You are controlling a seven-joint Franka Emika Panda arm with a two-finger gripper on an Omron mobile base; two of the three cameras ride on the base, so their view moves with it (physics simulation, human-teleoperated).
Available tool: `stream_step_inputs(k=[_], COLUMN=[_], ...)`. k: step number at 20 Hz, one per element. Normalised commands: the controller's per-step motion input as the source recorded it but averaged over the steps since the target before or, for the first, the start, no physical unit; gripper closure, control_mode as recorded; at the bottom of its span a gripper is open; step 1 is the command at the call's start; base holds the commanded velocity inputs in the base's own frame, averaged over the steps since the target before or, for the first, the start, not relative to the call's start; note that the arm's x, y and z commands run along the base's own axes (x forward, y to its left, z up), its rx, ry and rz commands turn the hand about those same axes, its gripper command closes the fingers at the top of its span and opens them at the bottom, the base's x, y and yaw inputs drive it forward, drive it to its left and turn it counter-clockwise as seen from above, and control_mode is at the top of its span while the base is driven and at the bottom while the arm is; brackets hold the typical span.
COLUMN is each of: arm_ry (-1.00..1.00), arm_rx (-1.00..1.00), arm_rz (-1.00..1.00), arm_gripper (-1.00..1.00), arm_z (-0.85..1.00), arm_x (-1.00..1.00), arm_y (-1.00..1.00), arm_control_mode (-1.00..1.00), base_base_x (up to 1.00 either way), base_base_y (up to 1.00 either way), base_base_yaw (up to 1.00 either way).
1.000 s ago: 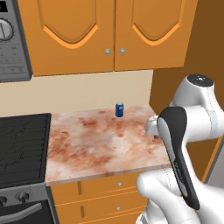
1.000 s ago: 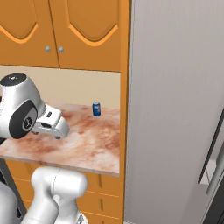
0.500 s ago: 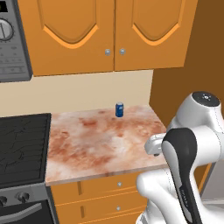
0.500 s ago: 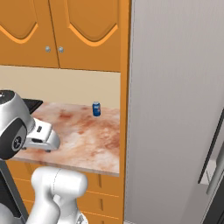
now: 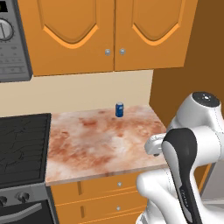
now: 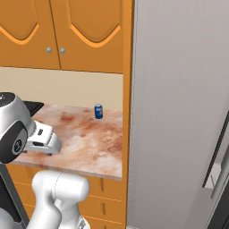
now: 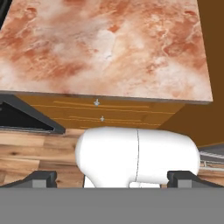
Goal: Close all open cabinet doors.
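A: Starting at the left of the left base view, what stands there?

B: The microwave [image 5: 13,41] hangs at the far left above the black stove [image 5: 22,148]. Next to it come the two cabinet doors [image 5: 114,33] over the marbled counter [image 5: 100,140], where a small blue can [image 5: 119,109] sits near the back wall.

A: Are those doors open?

B: Both lie flush in one plane, their round knobs [image 5: 114,51] side by side at the meeting edges, so they look shut. Each stands upright, long axis vertical, arched panel facing out into the room. As far as these pictures go, nothing here is left to close; any door ajar would have to be elsewhere in the kitchen.

A: And further right?

B: A brown side panel, then the robot's white arm folded low by the counter's right end. In the hand view the gripper [image 7: 113,179] looks down past the counter edge at the drawer fronts [image 7: 100,111] and the wooden floor.

A: Its fingers?

B: The two dark fingertips [image 7: 41,178] sit far apart near the lower corners, spread wide with nothing between them.
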Motion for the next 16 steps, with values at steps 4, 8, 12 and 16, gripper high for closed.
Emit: stream_step_inputs(k=[4, 8, 12, 16], arm_ry=[0.0, 0.0, 0.0, 0.0], arm_rx=[0.0, 0.0, 0.0, 0.0], arm_rz=[0.0, 0.0, 0.0, 0.0], arm_gripper=[-1.0, -1.0, -1.0, -1.0], arm_z=[0.0, 0.0, 0.0, 0.0], arm_x=[0.0, 0.0, 0.0, 0.0], arm_y=[0.0, 0.0, 0.0, 0.0], arm_control_mode=[1.0, 1.0, 1.0, 1.0], base_base_x=[0.0, -0.36, -0.66, -0.72], base_base_y=[0.0, 0.18, 0.05, 0.01], base_base_yaw=[0.0, 0.08, 0.0, 0.0])
